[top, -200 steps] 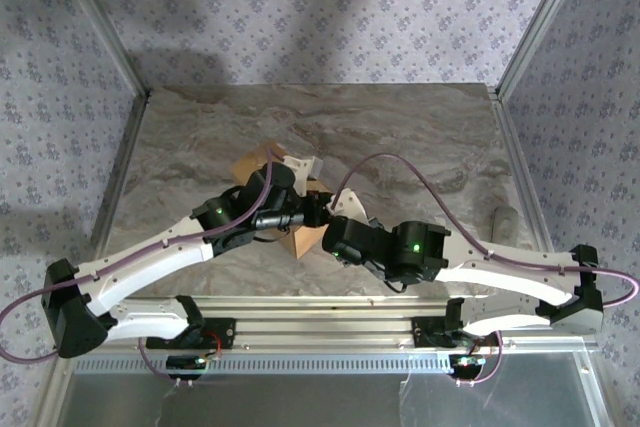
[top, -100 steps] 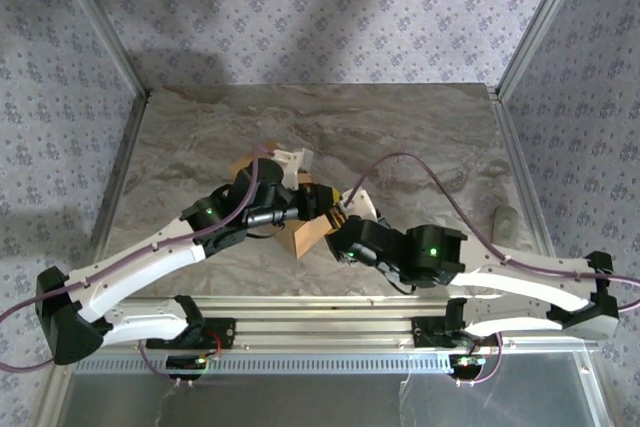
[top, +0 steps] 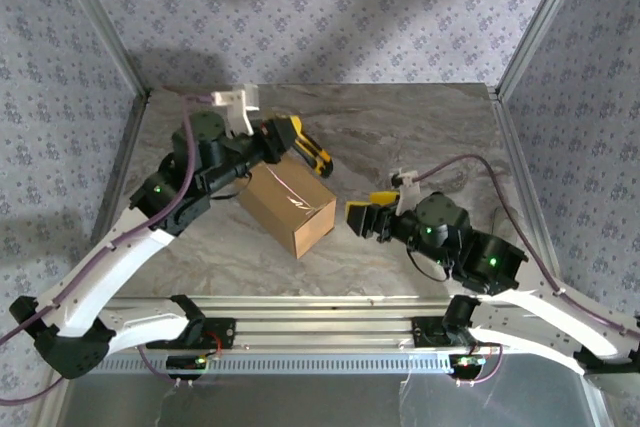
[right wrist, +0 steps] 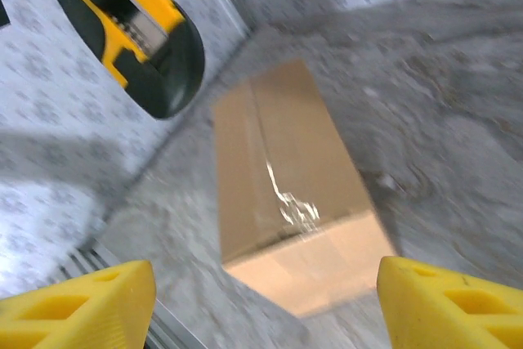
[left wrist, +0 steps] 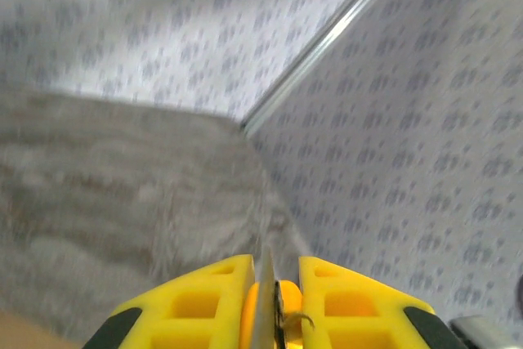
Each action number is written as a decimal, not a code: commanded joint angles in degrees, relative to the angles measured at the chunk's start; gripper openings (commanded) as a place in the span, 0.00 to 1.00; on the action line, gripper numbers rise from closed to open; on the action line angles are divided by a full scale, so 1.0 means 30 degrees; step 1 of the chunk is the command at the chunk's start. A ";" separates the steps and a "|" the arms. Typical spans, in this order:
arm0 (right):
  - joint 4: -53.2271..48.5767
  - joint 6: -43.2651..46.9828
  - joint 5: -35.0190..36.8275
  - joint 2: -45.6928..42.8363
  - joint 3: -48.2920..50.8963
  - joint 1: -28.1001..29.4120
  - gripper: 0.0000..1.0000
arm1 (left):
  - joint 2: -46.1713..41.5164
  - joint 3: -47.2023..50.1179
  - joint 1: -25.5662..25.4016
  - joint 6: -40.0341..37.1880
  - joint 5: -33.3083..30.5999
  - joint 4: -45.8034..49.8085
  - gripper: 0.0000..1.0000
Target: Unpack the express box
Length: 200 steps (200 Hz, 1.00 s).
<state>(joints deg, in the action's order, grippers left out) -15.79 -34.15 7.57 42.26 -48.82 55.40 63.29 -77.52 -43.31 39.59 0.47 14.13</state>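
Tape along the top seam of the express box looks uncut, so the step in hand is probably slitting it. Left gripper has its jaws clamped on the utility knife, which sticks out ahead of them, held up off the table. The box lies closed just below and ahead of those jaws. Right gripper stands with jaws apart and nothing between them; the box's end is just in front of them, not touched. To cut well, I judge the knife tip should come down on the seam's end nearest the left jaws. It should then run shallow along the tape line without wandering onto bare cardboard. The open jaws would do best bracing the box end facing them so it cannot slide. Whether the blade is out, I cannot tell
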 commanded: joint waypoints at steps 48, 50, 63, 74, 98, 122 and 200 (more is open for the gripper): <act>1.1585 -0.2205 -0.8400 0.3689 -0.1218 -0.3616 0.84 | -0.0392 -0.0582 0.0110 0.0613 -0.2084 -0.6219 0.00; 1.1810 -0.2223 -0.8454 0.3790 -0.1276 -0.3650 0.84 | -0.0422 -0.0505 0.0110 0.0684 -0.2089 -0.6362 0.00; 1.2949 -0.2487 -0.8899 0.4495 -0.1672 -0.3815 0.85 | -0.0559 -0.0246 0.0096 0.0988 -0.2250 -0.6971 0.00; 1.3621 -0.2619 -0.9154 0.5007 -0.2080 -0.3931 0.86 | -0.0644 -0.0244 0.0096 0.1174 -0.2463 -0.7083 0.00; 1.5008 -0.2784 -0.9321 0.5707 -0.2647 -0.4144 0.86 | -0.0893 0.0125 0.0083 0.1802 -0.2987 -0.7959 0.00; 1.5841 -0.2905 -0.9438 0.6354 -0.3491 -0.4279 0.87 | -0.0831 0.0400 0.0110 0.2540 -0.3449 -0.9118 0.00; 1.7665 -0.4017 -1.0013 0.8457 -0.6336 -0.5078 0.89 | 0.0039 -0.0407 -0.1113 0.3121 -0.4247 -1.1276 0.00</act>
<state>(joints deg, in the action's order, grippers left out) 32.99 -44.31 -20.71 66.52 -64.05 40.84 62.74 -76.07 -44.99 48.31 -10.44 -13.85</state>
